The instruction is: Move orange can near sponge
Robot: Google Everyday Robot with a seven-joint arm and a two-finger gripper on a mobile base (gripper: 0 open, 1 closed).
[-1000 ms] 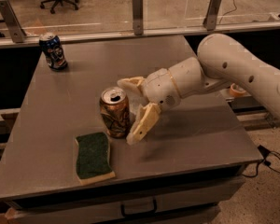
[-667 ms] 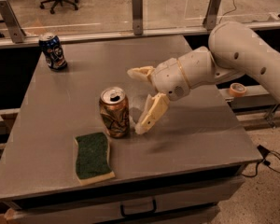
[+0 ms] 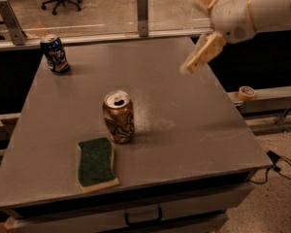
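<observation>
The orange can (image 3: 119, 116) stands upright on the grey table (image 3: 184, 110), shiny copper with pale swirls and a silver top. The sponge (image 3: 95, 163), dark green on a cream base, lies flat just in front and to the left of the can, a small gap between them. My gripper (image 3: 198, 33) is raised high at the upper right, well away from the can. Its cream fingers (image 3: 202, 54) are spread apart and hold nothing.
A dark blue can (image 3: 55, 54) stands at the table's far left corner. A glass rail with metal posts (image 3: 142, 13) runs behind the table. A roll of tape (image 3: 246, 92) lies on a ledge to the right. A drawer handle (image 3: 143, 216) shows below the front edge.
My gripper has pulled up and to the right, away from the orange can. The can stays standing by the sponge.
</observation>
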